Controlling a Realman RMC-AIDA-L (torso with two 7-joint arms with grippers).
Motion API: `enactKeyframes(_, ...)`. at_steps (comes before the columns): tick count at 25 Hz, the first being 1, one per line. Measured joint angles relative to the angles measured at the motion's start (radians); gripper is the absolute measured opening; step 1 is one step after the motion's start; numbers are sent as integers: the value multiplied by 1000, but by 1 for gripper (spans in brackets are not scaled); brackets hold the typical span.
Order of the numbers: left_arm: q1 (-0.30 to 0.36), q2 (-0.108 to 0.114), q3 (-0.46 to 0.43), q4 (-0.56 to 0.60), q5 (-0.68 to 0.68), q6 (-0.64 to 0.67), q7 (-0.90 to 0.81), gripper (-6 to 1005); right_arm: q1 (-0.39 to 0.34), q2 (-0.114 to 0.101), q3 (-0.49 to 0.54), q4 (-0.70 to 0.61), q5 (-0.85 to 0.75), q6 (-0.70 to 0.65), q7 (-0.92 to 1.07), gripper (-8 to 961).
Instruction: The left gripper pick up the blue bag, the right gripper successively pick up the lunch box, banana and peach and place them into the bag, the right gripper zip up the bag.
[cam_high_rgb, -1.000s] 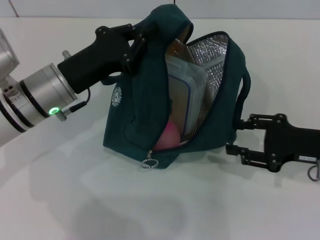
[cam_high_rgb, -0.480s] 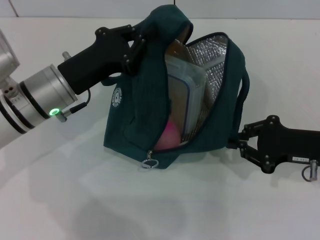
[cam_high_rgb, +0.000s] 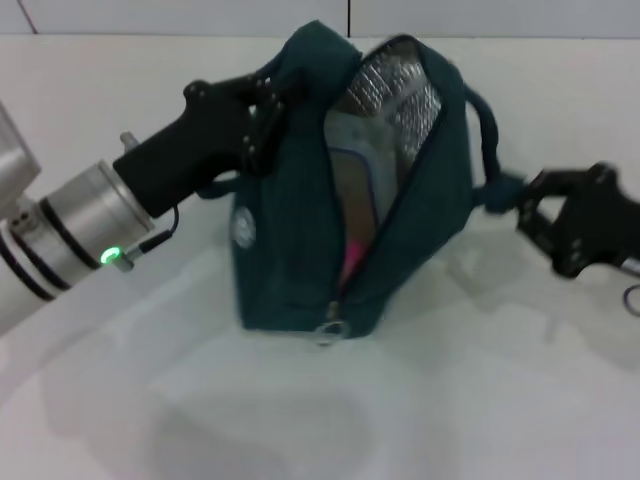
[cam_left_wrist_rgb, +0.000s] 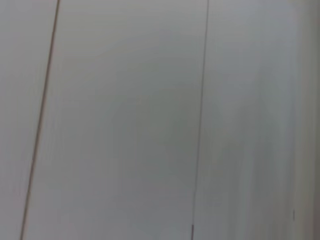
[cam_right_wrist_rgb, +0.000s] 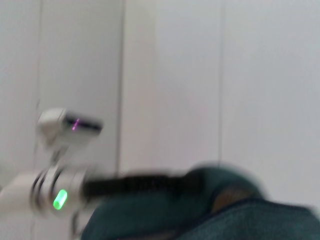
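In the centre of the frame the blue bag (cam_high_rgb: 300, 230) stands open on the white worktop (cam_high_rgb: 450, 400), its top pinched in the closed left tool (cam_high_rgb: 268, 100), while the right tool (cam_high_rgb: 535, 205), fingers closed, grips its cord handle (cam_high_rgb: 487, 140) at the right.

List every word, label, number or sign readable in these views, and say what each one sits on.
No text can be read.
Round white logo on the blue bag, held by the left gripper: too blurred to read.
Lunch box inside the bag: no label legible.
Right gripper: no marking legible.
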Motion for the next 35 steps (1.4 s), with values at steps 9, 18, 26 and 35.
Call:
enactKeyframes(9, 37, -6, 47, -131, 3, 199, 192, 42, 5, -52, 8, -64, -25, -99, 195, 86)
enactKeyframes(18, 38, -9, 50, -211, -3, 209, 260, 43, -5, -70, 9, -129, -103, -105, 314, 103)
enactKeyframes(26, 44, -9, 48, -212, -16, 206, 266, 46, -28, -69, 10, -133, -103, -124, 317, 119)
enactKeyframes(35, 45, -9, 47, -213, -18, 204, 267, 51, -70, -83, 94, -143, -104, -207, 314, 348)
